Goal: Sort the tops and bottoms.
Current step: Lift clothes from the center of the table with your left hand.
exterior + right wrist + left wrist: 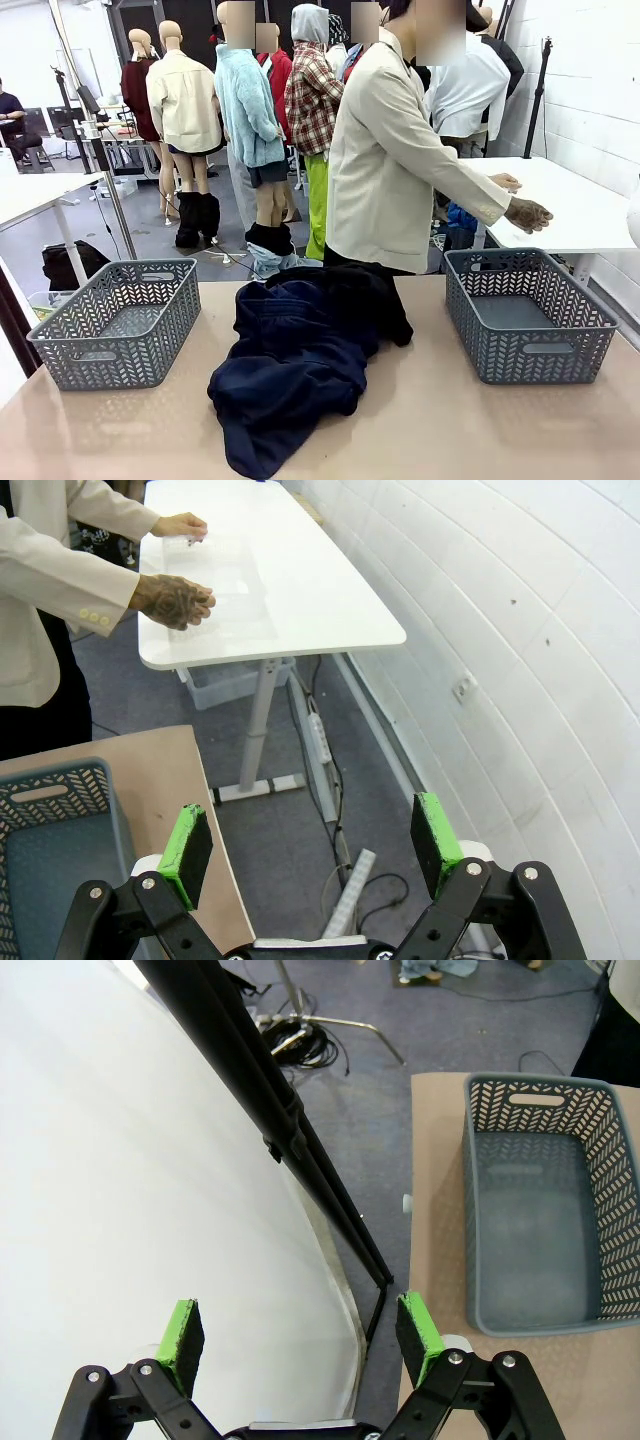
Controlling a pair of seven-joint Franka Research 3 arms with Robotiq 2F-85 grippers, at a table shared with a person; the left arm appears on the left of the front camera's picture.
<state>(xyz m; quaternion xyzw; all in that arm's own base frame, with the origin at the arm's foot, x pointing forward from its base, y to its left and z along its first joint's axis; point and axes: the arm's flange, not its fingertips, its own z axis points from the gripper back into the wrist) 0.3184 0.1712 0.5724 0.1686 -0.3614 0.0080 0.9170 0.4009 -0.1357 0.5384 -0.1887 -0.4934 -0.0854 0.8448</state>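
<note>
Holding both sets of jaws spread wide, I have no cloth between the green pads. My left gripper (300,1328) hangs off the bench's (450,430) left edge, over the floor, with a black stand (290,1130) and a white curved surface beyond it. From that wrist I see the left basket (612,1160) sitting on the bench close to that edge. My right gripper (310,848) is likewise open and hangs past the bench's right edge, above grey floor and a cable, beside a white brick wall. A corner of the right basket (50,790) shows at the lower left of that view.

From the front, the pile of dark clothes (300,370) lies in the middle of the bench, between the two grey baskets and touching neither. It runs from close to the near edge up to the far edge, navy cloth in front and black cloth behind. I cannot tell which pieces in it are tops and which are bottoms.

A person (385,160) in a cream jacket stands at the far edge, turned toward a white table (570,200) to my right. One hand (528,214) is held over that table, and the other hand (505,181) is farther back.
</note>
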